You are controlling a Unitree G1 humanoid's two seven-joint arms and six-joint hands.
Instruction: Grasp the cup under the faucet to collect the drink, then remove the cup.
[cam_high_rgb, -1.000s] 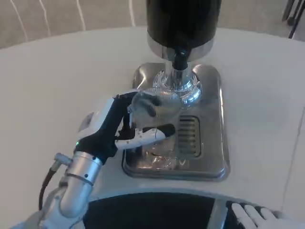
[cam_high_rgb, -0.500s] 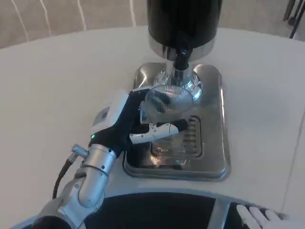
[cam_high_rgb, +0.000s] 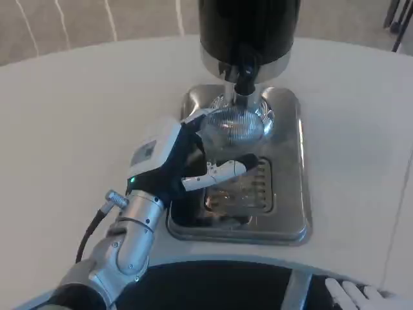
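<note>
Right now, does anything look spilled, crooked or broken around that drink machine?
Nothing stands out. The left hand is letting go of the clear cup under the faucet, over the steel drip tray; no spill shows.

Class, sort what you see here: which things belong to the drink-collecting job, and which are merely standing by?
Part of the job:
- clear cup, under the faucet
- left hand, letting go of the cup
- drink dispenser
- metal drip tray

Standing by:
- right hand, at the bottom edge
- white table
</note>
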